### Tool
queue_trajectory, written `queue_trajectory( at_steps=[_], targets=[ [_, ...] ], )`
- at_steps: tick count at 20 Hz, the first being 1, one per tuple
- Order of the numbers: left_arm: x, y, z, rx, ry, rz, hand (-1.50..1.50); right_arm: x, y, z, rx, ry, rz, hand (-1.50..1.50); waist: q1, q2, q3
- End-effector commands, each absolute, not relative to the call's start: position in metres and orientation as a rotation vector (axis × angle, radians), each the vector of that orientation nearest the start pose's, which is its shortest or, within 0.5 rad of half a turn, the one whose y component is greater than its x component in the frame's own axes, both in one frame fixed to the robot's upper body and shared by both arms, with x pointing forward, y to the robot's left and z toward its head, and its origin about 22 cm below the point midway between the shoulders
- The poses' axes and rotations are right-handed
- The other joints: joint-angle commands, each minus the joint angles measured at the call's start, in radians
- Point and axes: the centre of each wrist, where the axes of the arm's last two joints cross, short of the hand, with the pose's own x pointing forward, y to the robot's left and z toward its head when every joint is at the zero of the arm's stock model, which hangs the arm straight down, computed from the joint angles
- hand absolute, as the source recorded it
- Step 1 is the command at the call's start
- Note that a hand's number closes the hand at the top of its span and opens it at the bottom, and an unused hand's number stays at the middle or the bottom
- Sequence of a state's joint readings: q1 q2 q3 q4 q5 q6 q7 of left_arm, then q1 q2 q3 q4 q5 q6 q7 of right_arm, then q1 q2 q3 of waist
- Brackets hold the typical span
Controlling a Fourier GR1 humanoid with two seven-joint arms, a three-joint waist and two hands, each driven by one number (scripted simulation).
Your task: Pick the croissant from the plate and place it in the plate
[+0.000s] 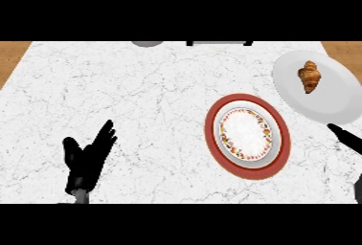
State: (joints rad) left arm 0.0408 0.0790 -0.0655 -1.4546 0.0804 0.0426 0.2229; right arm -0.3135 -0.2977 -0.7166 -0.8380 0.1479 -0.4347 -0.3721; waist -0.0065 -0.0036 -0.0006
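Where the croissant (309,76) lies: on the plain white plate (332,103), up and to the right of the red-rimmed plate (210,129), set lengthwise toward that plate's upper part, with nothing touching it.
White plate: just beside the red-rimmed plate on its upper right, the two rims close but apart; its right side runs to the view's edge.
Red-rimmed plate: right of the counter's middle, with a broad red border round a white centre that is ringed with small red and yellow marks; nothing lies on it.
Counter (141,95): white marble with grey veins, carrying both plates.
Left hand (84,158): well to the left of the red-rimmed plate and a little lower, near the view's lower edge, fingers spread apart and pointing up, thumb out to the side, holding nothing, at rest.
Right hand (348,139): just right of the red-rimmed plate, at the view's edge and right below the white plate's lower rim; only a narrow black part shows, so I cannot tell whether it is open or closed, nor whether it touches the rim.
Grey round thing (146,43): far up and left of the red-rimmed plate, cut by the view's upper edge.
Wooden strip (14,57): at the far left corner, well apart from the red-rimmed plate.
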Motion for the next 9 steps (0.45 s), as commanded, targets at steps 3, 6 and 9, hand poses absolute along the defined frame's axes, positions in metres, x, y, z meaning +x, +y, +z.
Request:
queue_trajectory(
  at_steps=[3, 6, 9],
  targets=[
    [0.220, 0.239, -0.025, -0.001, -1.168, -0.005, 0.00, 0.228, -0.406, -0.040, -1.047, -1.363, -0.444, -1.50, 0.003, 0.001, 0.000],
    [0.235, 0.236, -0.022, 0.015, -1.178, -0.005, 0.00, 0.220, -0.397, -0.032, -1.050, -1.344, -0.450, -1.50, 0.004, 0.002, 0.000],
    [0.225, 0.259, -0.035, -0.010, -1.191, -0.006, 0.00, 0.194, -0.392, -0.054, -1.051, -1.339, -0.449, -1.50, 0.004, 0.003, 0.000]
  ],
)
